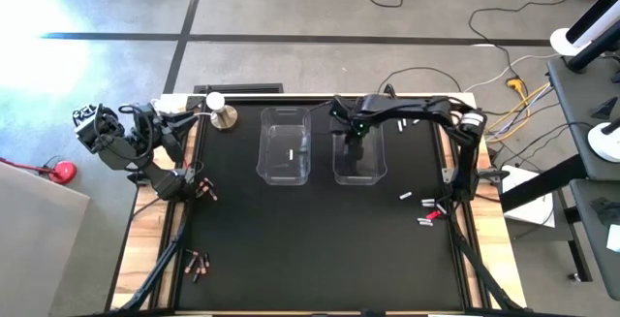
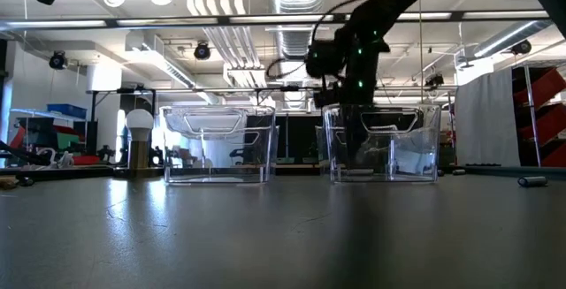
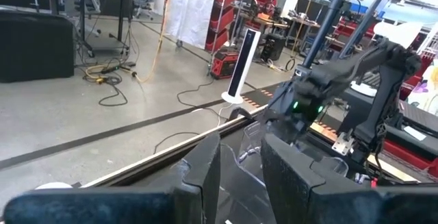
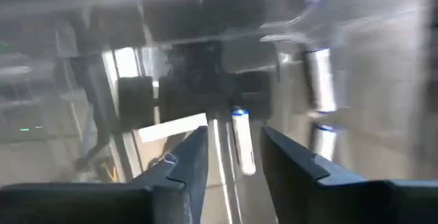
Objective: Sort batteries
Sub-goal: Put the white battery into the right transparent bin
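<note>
Two clear plastic bins stand side by side at the table's far middle. The left bin (image 1: pixel 286 147) (image 2: pixel 217 143) has one white battery (image 1: pixel 290 154) on its floor. My right gripper (image 1: pixel 355 145) (image 4: pixel 233 152) is open and reaches down into the right bin (image 1: pixel 359 154) (image 2: pixel 385 143). A white battery with a blue end (image 4: pixel 241 142) shows just past its fingers, untouched. More white batteries (image 4: pixel 319 80) lie in that bin. White batteries (image 1: pixel 407 196) lie on the table's right side, and copper ones (image 1: pixel 205 191) (image 1: pixel 199 264) on its left. My left gripper (image 1: pixel 189 121) (image 3: pixel 241 176) waits, open, at the table's far left.
A white ball on a brass stand (image 1: pixel 217 107) (image 2: pixel 139 139) is at the far edge, left of the bins. A small red bit (image 1: pixel 433 215) lies among the white batteries near the right arm's base (image 1: pixel 463 176). One battery (image 2: pixel 533 181) lies at the right in the low view.
</note>
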Tool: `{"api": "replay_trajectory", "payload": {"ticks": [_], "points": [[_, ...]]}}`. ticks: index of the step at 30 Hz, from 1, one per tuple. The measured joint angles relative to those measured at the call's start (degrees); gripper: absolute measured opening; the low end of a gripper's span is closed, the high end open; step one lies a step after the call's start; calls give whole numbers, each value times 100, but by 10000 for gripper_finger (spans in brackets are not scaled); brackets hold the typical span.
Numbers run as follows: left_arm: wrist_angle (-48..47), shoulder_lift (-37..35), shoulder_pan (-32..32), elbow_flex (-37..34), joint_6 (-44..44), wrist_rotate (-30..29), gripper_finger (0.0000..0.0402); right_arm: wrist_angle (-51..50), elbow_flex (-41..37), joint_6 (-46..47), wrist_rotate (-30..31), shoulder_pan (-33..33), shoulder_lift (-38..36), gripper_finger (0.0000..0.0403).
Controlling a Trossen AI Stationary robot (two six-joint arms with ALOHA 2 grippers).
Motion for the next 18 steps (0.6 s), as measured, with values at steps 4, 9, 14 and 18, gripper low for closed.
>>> {"api": "replay_trajectory", "payload": {"ticks": [4, 9, 14, 18], "points": [[0, 0, 2, 0, 124, 2, 87, -596, 421, 207, 330, -29, -468, 142], [0, -2, 1, 2, 287, 7, 87, -787, 533, 942, 1180, -407, -1260, 147], [0, -4, 2, 2, 289, 215, 87, -775, 144, 2323, 1204, -1341, -1719, 132], [17, -4, 0, -14, 196, 1162, 87, -780, -259, 3119, 1207, -2107, -1859, 127]]}}
